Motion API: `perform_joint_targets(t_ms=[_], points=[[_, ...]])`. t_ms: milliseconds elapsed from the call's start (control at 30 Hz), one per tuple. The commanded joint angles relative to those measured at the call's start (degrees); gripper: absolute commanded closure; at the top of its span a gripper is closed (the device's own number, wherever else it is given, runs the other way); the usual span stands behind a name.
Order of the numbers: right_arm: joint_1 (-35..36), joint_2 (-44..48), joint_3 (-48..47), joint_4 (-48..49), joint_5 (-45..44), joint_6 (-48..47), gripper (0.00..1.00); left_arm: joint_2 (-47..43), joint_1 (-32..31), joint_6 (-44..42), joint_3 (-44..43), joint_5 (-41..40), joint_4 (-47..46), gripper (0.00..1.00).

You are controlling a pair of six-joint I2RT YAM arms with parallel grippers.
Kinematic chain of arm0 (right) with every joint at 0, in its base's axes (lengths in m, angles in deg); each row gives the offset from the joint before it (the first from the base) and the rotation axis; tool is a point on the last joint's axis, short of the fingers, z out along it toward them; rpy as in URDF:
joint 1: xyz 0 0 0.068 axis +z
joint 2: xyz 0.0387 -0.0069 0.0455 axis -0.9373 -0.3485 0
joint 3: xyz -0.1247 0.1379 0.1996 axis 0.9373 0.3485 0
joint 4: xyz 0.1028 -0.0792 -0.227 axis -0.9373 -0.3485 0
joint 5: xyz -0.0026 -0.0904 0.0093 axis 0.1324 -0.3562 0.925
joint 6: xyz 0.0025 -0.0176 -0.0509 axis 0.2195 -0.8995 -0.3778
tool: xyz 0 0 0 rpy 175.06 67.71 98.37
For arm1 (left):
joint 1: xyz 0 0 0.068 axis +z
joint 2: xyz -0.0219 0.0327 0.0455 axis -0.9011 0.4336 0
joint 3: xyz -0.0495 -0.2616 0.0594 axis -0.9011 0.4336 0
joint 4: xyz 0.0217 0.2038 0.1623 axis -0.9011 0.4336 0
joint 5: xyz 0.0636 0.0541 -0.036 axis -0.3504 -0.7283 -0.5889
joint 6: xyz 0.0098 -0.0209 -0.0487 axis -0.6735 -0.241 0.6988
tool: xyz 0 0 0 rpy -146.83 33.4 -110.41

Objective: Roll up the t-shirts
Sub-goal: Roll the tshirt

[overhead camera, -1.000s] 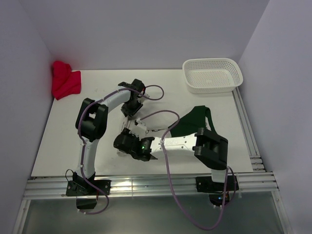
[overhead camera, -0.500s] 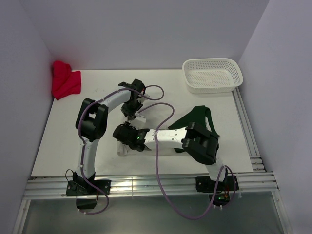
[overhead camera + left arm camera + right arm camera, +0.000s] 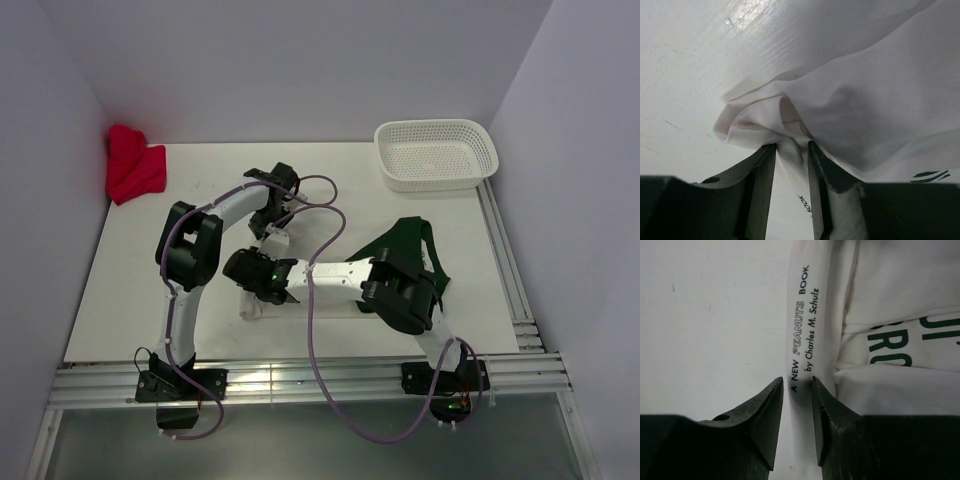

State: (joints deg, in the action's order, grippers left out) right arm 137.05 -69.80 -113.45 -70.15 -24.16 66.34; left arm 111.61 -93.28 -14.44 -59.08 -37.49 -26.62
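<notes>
The off-white t-shirt (image 3: 252,306) lies mid-table, mostly hidden under both arms. The left wrist view has its bunched fold (image 3: 790,115) between the jaws of my left gripper (image 3: 791,146), which is part open; from above that gripper (image 3: 272,222) is at the shirt's far end. My right gripper (image 3: 797,382) straddles a flat folded edge (image 3: 805,315) printed "A NEW PEANUTS BOOK". Its jaws stand narrowly apart and the cloth between them is not bunched. From above, this gripper (image 3: 258,272) is over the shirt's left side. The dark green t-shirt (image 3: 405,245) lies crumpled to the right, partly under the right arm.
A white mesh basket (image 3: 435,153) stands at the back right. A red cloth (image 3: 130,168) is heaped in the back left corner against the wall. Rails run along the table's near and right edges (image 3: 505,270).
My right arm has swung left and away from the near edge, carrying its gripper further over the off-white shirt. The left arm has held still.
</notes>
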Motion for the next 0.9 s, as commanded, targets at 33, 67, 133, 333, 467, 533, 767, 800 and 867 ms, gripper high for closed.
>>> perform_joint_targets(t_ms=[33, 67, 133, 333, 467, 533, 767, 800, 867], points=[[-1.08, -0.69, -0.22, -2.72, -1.56, 1.53, 0.65, 0.28, -0.65, 0.20, -0.60, 0.65, -0.93, 0.63], [-1.08, -0.60, 0.83, -2.64, -1.29, 2.05, 0.67, 0.19, -0.65, 0.20, -0.60, 0.65, -0.94, 0.63], [-1.43, -0.07, 2.15, -1.50, -1.12, 2.14, 0.73, 0.10, -0.65, 0.12, -0.60, 0.65, -0.94, 0.63], [-1.70, -0.07, 3.38, -0.88, -0.59, 3.11, 0.88, -0.43, -0.65, 0.12, -0.60, 0.83, -0.94, 0.61], [-1.79, -0.33, 4.26, 0.00, 0.29, 3.55, 0.94, -2.00, -0.65, -0.50, -1.21, 1.44, -1.11, 0.54], [-1.87, -0.42, 4.61, 0.35, 0.46, 3.73, 0.96, -2.45, -0.47, -0.76, -1.91, 2.06, -0.94, 0.48], [-2.14, -0.51, 5.76, 1.31, 1.61, 4.87, 1.00, -3.77, 0.49, -1.82, -7.18, 4.78, 1.43, 0.32], [-2.14, -0.51, 6.02, 1.40, 1.78, 4.87, 1.00, -3.85, 0.93, -2.17, -8.49, 5.92, 2.05, 0.30], [-2.31, -0.51, 6.20, 1.41, 2.05, 4.96, 1.00, -4.38, 1.72, -2.43, -9.82, 6.80, 2.93, 0.28]])
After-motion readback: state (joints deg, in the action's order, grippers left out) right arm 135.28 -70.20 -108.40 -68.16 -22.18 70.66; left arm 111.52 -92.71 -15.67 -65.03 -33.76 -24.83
